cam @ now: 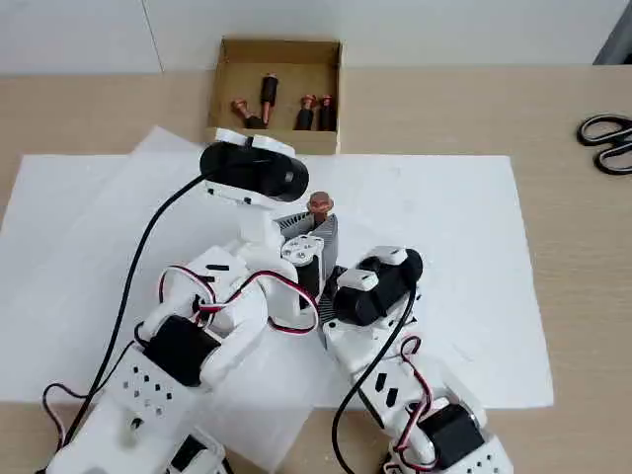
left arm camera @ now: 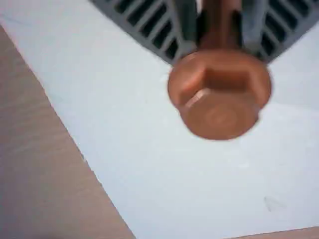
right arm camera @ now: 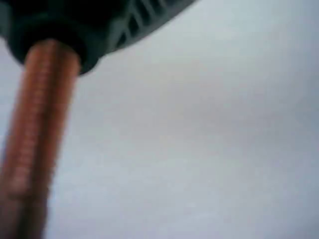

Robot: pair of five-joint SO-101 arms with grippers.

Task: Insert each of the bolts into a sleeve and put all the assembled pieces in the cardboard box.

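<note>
Left gripper (left arm camera: 219, 22) is pinching the copper bolt (left arm camera: 219, 94) by the shank just under its head, over the white sheet (cam: 444, 247). Right gripper (cam: 327, 294) is clamping the black sleeve (right arm camera: 50, 30), with the bolt's thread running into it.

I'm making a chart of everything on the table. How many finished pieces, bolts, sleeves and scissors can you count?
pieces in the box: 4
bolt, held up: 1
sleeve: 1
scissors: 1
Total: 7
</note>
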